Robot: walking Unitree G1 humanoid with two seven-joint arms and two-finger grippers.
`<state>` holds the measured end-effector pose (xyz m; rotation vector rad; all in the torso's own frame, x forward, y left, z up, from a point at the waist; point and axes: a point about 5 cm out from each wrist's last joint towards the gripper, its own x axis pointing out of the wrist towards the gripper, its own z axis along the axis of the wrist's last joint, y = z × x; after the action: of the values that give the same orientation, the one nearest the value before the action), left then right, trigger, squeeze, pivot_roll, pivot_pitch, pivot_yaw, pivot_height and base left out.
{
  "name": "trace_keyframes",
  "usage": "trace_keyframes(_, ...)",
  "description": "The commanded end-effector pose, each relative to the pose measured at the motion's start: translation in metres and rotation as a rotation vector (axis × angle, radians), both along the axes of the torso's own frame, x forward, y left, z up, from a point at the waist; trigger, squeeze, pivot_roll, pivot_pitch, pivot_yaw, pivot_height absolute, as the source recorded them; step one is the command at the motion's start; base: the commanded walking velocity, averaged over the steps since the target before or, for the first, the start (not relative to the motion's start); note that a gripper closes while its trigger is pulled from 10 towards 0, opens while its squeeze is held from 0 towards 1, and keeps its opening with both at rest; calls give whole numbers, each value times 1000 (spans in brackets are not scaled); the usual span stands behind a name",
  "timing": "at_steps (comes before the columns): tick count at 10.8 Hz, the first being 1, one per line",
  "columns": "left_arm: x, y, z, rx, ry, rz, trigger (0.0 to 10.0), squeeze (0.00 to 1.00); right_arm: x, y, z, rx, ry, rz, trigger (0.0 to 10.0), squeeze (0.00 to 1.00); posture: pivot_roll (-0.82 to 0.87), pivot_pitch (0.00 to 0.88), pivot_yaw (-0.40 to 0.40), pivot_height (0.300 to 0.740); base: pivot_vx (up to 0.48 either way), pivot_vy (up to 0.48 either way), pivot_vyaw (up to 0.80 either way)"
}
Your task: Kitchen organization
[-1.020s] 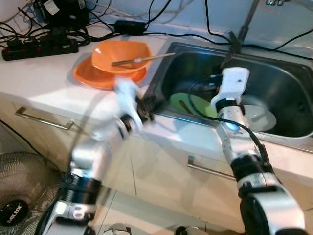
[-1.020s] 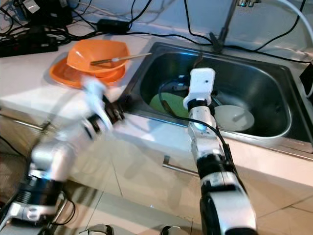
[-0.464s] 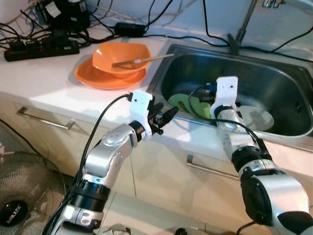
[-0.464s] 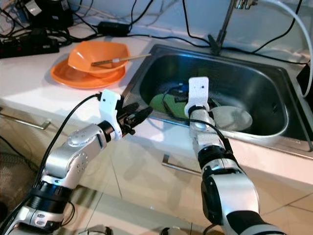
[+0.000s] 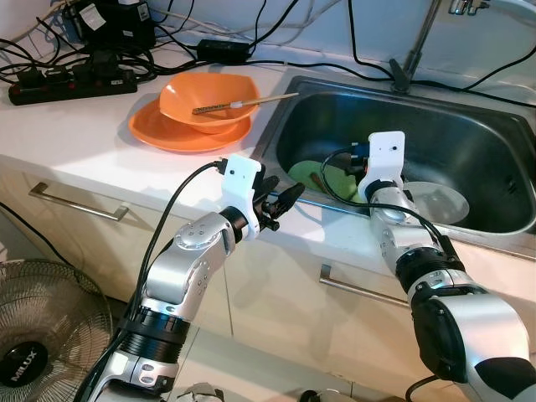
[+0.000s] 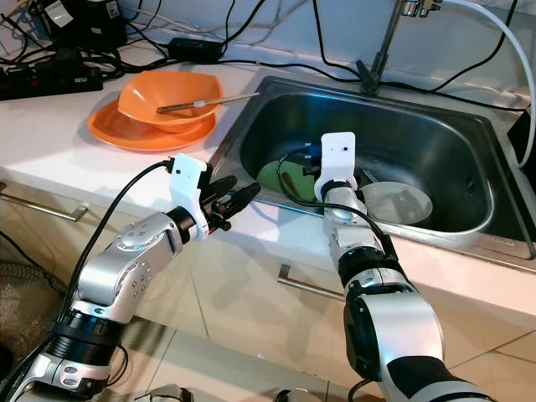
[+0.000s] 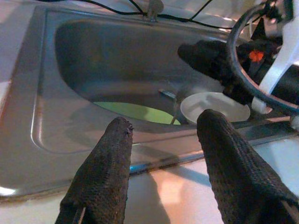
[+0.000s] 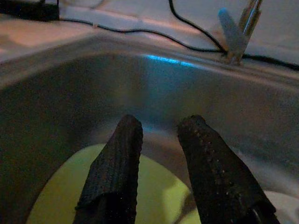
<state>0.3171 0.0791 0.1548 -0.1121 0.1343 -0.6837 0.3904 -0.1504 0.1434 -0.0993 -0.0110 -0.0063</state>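
Since a second ago the left arm has come down from a blurred sweep and now holds steady at the counter's front edge, while the right arm has sunk a little deeper into the sink (image 5: 502, 151); over the last half second almost nothing has shifted.

The left gripper (image 5: 283, 199) hovers just above the counter (image 5: 75, 126) lip at the sink's near left corner, its fingers (image 7: 105, 172) spread apart with nothing between them. In its wrist view the green plate (image 7: 133, 112) and the white plate (image 7: 215, 105) lie beyond the fingertips, down in the basin, well apart from the jaws.

The right gripper (image 8: 156, 154) reaches down inside the sink, poised over the green plate (image 8: 70, 196), which lies flat on the sink floor directly under and between the two fingers (image 8: 114, 168). These fingers stand parted and hold nothing; whether they touch the plate cannot be told. The white plate (image 5: 440, 199) rests just beside the green one (image 5: 314, 174), toward the robot's right.

On the counter left of the sink, an orange bowl (image 5: 209, 96) sits on an orange plate (image 5: 163, 134), with a chopstick-like utensil (image 5: 243, 102) lying across the bowl. Cables and a power strip (image 5: 71, 79) run along the back. A fan (image 5: 42, 335) stands on the floor at lower left.
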Motion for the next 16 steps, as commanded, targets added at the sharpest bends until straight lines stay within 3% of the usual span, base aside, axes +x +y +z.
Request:
trace_keyframes(1, 0, 0, -1, 7, 2, 11, 10000, 0, 5, -1, 19, 16, -78, -3, 10000, 0, 122, 34, -37, 740, 0, 0, 0)
trace_keyframes(4, 8, 4, 9, 5, -93, 87, 10000, 0, 4, 5, 57, 77, -326, 41, 10000, 0, 108, 45, -36, 740, 0, 0, 0)
trace_keyframes(6, 16, 10, 23, -8, -197, 184, 10000, 0, -10, 14, 67, 81, -469, 73, 10000, 0, 97, 55, -37, 740, 0, 0, 0)
trace_keyframes(9, 21, 17, 40, 2, -374, 295, 10000, 0, -42, 36, 38, 130, -470, 110, 10000, 0, 96, 71, -39, 740, 0, 0, 0)
trace_keyframes(11, 24, 24, 41, -11, -392, 350, 10000, 0, -54, 46, 26, 148, -428, 129, 10000, 0, 92, 75, -38, 740, 0, 0, 0)
trace_keyframes(14, 35, 39, 56, -67, -465, 475, 10000, 0, -60, 47, 21, 128, -396, 135, 10000, 0, 91, 70, -40, 740, 0, 0, 0)
trace_keyframes(16, 41, 51, 58, -45, -486, 531, 10000, 0, -60, 45, 21, 120, -386, 129, 10000, 0, 87, 65, -38, 740, 0, 0, 0)
